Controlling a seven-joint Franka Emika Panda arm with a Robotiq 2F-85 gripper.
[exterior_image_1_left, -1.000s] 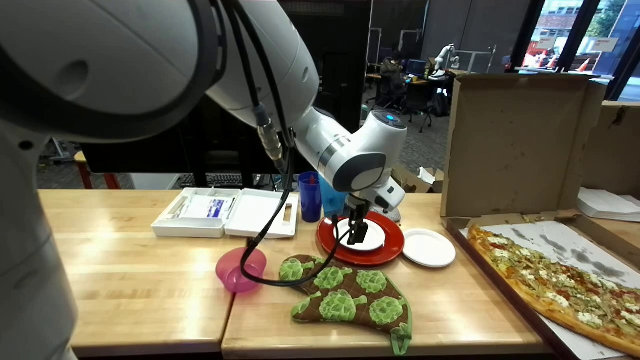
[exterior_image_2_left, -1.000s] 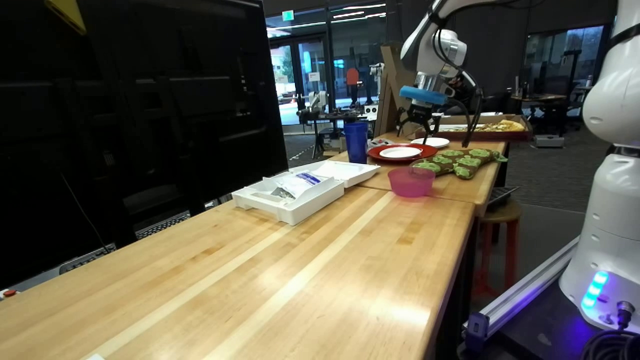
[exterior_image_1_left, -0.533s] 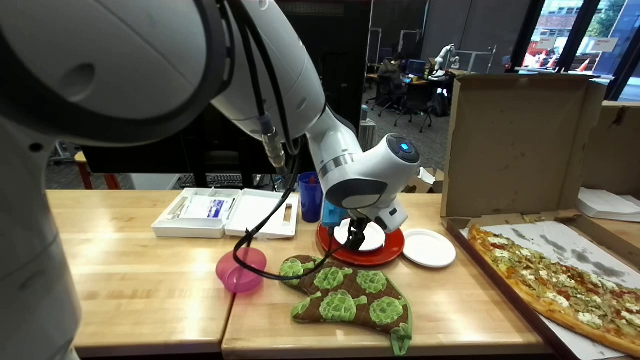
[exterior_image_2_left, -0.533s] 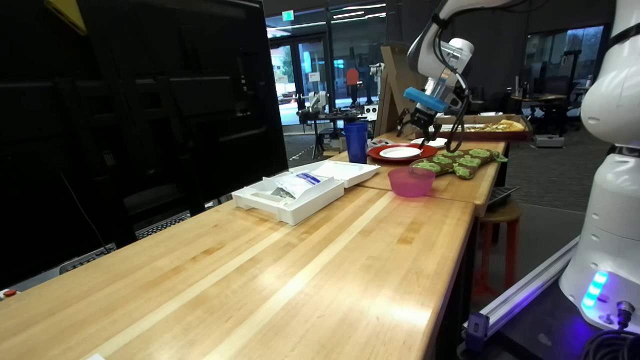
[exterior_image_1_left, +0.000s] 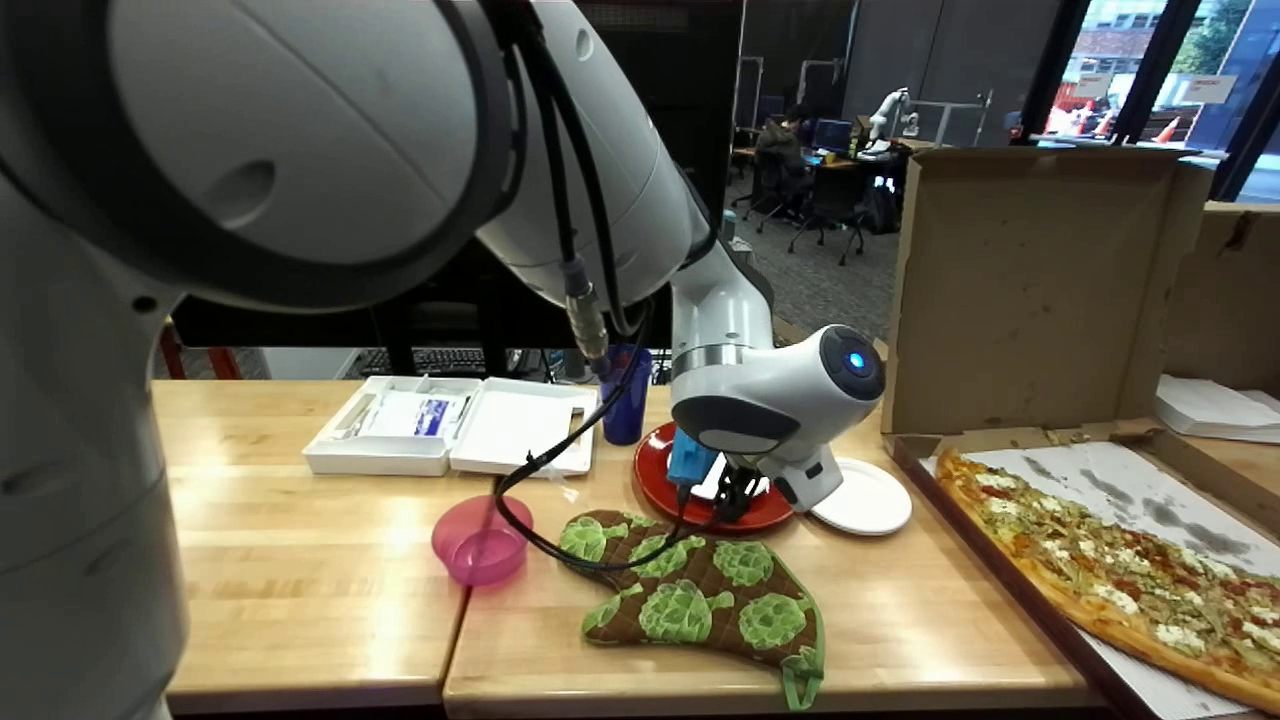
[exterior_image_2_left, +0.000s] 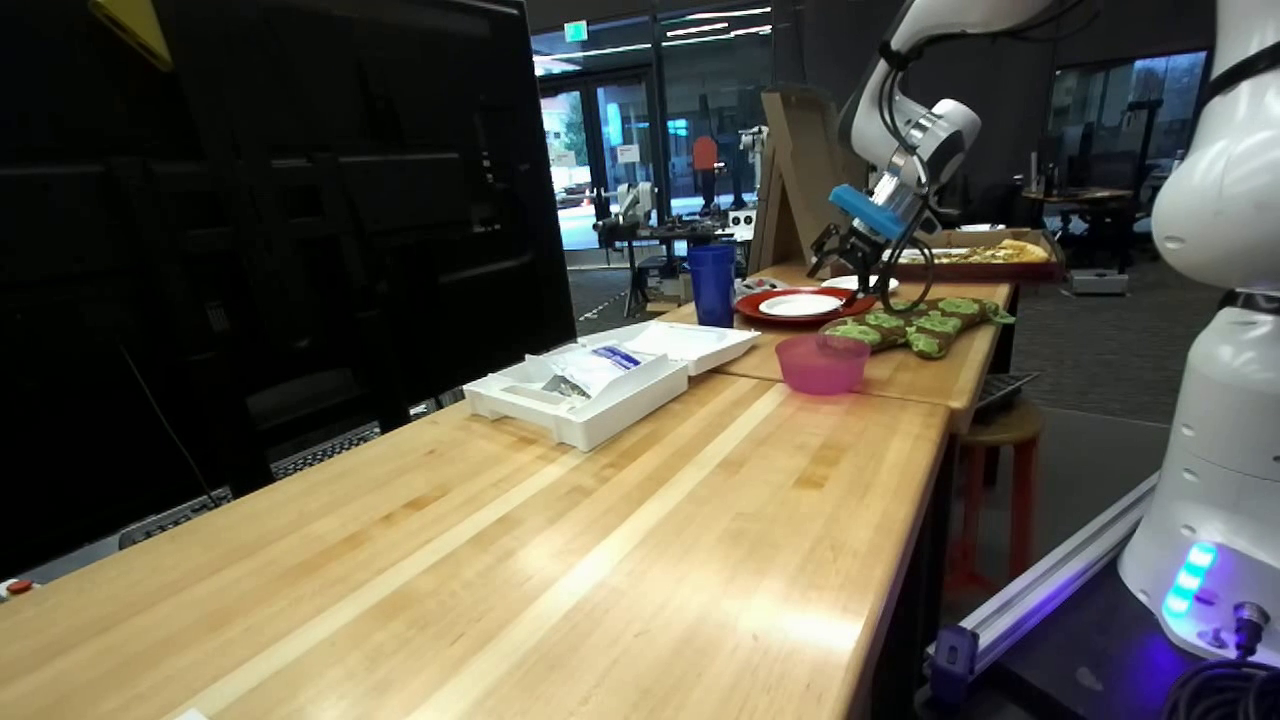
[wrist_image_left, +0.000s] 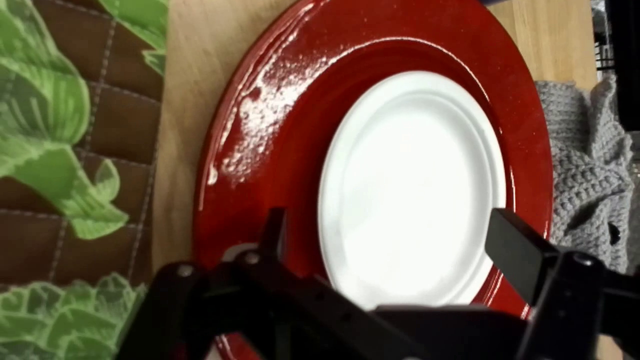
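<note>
Two fingers (wrist_image_left: 517, 252) of the gripper (wrist_image_left: 386, 225) stood apart over the red plate (wrist_image_left: 295, 165) in the wrist view, while only the exterior views showed the pink bowl (exterior_image_1_left: 470, 550).

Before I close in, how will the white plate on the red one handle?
The white plate looks like thin disposable ware, so probably light and slightly flexible. Its raised rim should offer an edge to pinch. On the glossy red plate, it would likely slide if nudged.
</note>
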